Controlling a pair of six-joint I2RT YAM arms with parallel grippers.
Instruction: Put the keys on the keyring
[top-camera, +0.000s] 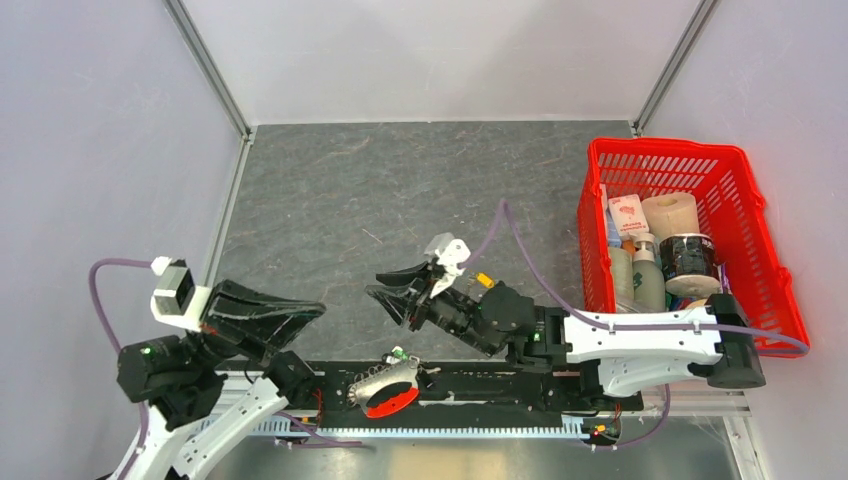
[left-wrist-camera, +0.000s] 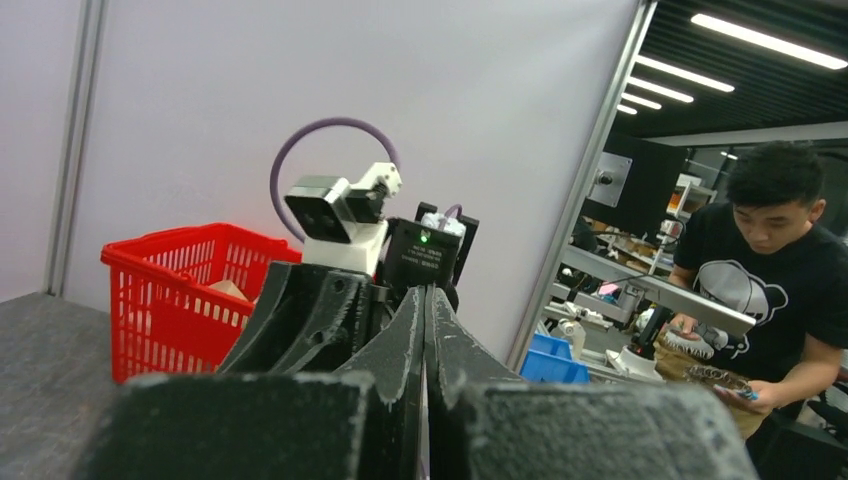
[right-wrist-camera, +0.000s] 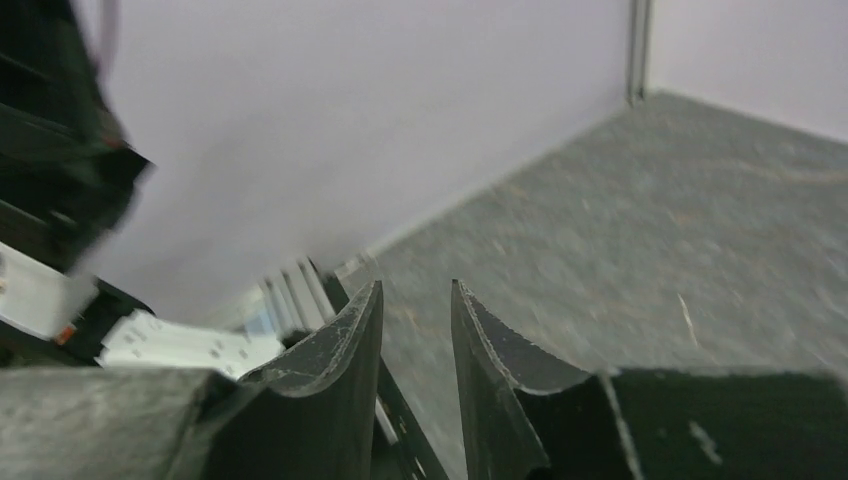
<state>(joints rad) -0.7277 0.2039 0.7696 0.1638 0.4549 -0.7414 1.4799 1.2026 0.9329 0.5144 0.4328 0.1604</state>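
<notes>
Hands both empty: left hand (top-camera: 318, 308) pinched closed, right hand (top-camera: 376, 285) slightly parted, both just beyond the base rail (top-camera: 500, 380) where your keyring (top-camera: 388, 392) lies; threading looks not yet started.

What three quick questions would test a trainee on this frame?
1. True or false: the left tool is shut, with nothing visible between its fingers.
2. Where does the keyring lie? A: in the left tool. B: on the black strip between the arm bases. C: in the right tool.
3. Fill in: in the right wrist view, the right tool's fingers show a gap with nothing in it, so it is ___.
Key: 1 true; 2 B; 3 open.
</notes>
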